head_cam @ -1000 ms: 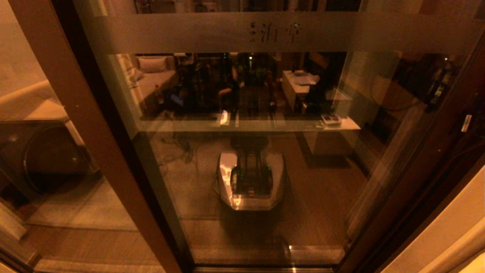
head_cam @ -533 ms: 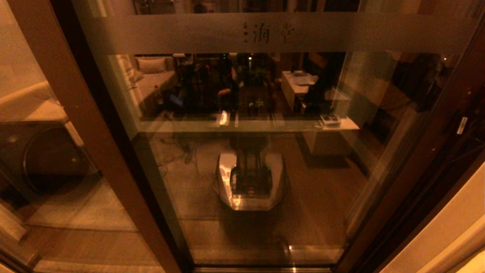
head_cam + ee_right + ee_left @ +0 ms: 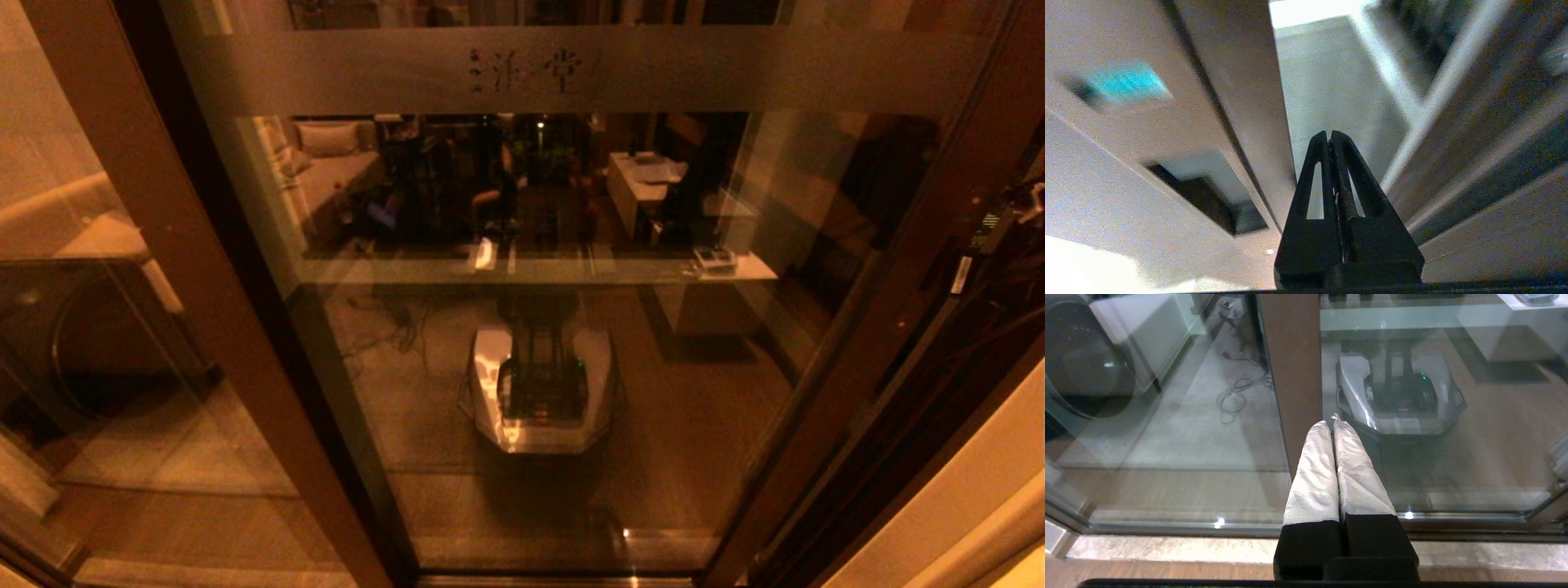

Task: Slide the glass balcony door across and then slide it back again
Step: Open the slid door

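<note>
Glass balcony door (image 3: pixel 571 327) slid further left, right hand (image 3: pixel 1329 132) closed

So that's one dark-brown-framed sliding glass door with a frosted band (image 3: pixel 571 69), one fixed brown-framed glass panel (image 3: pixel 90 327), and two closed grippers.

Left pincer (image 3: pixel 1331 424) has white-wrapped fingers on black bases; right pincer (image 3: pixel 1329 134) all black, slotted.

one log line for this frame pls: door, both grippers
glass balcony door: sliding toward robot's left, part open | right gripper: shut, at door's right stile | left gripper: shut, idle near brown frame post
</note>
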### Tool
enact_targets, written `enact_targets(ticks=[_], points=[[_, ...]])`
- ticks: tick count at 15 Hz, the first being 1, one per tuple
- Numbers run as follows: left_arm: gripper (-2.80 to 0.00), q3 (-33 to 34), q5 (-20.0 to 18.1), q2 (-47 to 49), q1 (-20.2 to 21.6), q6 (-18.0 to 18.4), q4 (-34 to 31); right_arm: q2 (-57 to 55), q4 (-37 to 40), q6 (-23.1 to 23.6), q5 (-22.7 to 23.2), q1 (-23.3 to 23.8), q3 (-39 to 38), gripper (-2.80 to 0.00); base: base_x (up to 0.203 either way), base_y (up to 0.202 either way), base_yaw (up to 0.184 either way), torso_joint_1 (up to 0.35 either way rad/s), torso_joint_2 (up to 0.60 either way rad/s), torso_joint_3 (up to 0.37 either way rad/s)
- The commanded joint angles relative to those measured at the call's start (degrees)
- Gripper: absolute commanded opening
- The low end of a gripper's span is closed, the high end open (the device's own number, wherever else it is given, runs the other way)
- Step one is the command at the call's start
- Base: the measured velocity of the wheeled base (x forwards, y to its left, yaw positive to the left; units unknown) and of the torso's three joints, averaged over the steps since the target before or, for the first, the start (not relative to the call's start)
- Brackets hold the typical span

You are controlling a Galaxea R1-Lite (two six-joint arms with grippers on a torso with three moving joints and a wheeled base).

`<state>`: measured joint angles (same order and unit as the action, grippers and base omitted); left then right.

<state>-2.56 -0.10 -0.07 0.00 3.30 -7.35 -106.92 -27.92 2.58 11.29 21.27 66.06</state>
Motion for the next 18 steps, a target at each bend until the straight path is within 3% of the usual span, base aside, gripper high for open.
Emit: enact_targets(ticks=[1,18], points=[[-2.80,0.01,0.01,-0.01,-0.01,0.04,-0.03,0.96,-0.26,0.02,-0.09,-1.45,-2.19,-2.80,0.000,0.000,0.000,0.000,0.00,0.000],[-2.80,0.01,0.01,-0.01,0.00,0.04,-0.03,2.22,-5.36,-1.88,-0.39,-8.88,-8.10,-2.80,0.000,0.000,0.000,0.000,0.00,0.000]])
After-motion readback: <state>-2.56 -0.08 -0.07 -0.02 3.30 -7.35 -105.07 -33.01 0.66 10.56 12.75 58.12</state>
